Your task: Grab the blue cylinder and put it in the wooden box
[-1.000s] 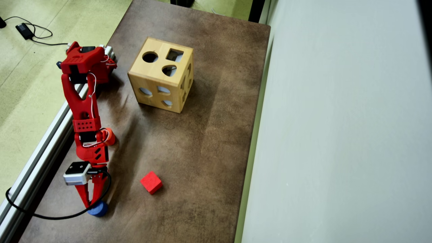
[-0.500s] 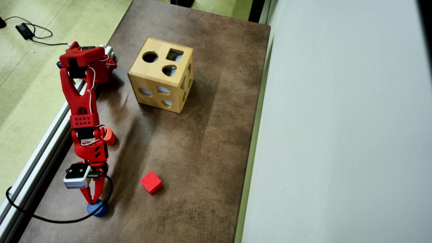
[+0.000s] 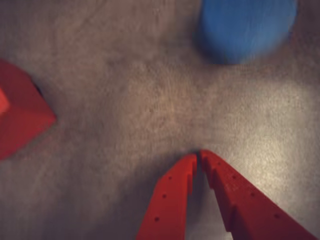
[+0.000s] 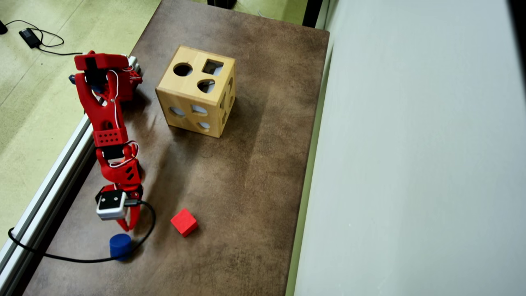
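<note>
A brown table stands beside a pale wall, with green floor on its other side. The blue cylinder sits on the table near the bottom left corner in the overhead view. It stands up on one flat end. Nothing holds it.

The red claw is just beside it, not touching. Its two fingers are pressed together with nothing between them. In the wrist view the cylinder is at the top, off to the right.

The claw could bump the cylinder and knock it over, because the fingers are closed. It could then roll off the table edge close by. The red cube is near too, so the claw might grab that one. The wooden box is far away.
</note>
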{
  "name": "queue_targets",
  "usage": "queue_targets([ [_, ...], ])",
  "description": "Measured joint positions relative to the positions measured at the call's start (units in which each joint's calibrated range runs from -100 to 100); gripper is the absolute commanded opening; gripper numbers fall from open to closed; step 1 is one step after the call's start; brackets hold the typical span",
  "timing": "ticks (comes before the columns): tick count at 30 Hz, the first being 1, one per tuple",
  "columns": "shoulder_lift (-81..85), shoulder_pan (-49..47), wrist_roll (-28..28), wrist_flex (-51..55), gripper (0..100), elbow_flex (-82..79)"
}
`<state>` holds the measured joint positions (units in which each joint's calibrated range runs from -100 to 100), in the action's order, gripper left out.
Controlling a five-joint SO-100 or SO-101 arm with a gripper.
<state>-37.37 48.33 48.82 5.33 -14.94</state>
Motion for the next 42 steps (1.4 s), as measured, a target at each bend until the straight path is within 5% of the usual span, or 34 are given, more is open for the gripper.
queue_targets([
  [10,0.5,0.3,0.0,-0.6,2,0.0],
  [22,-5.0,1.9,0.3,-22.8,2,-0.5],
  [42,-7.1,5.4,0.3,-23.6,2,2.5],
])
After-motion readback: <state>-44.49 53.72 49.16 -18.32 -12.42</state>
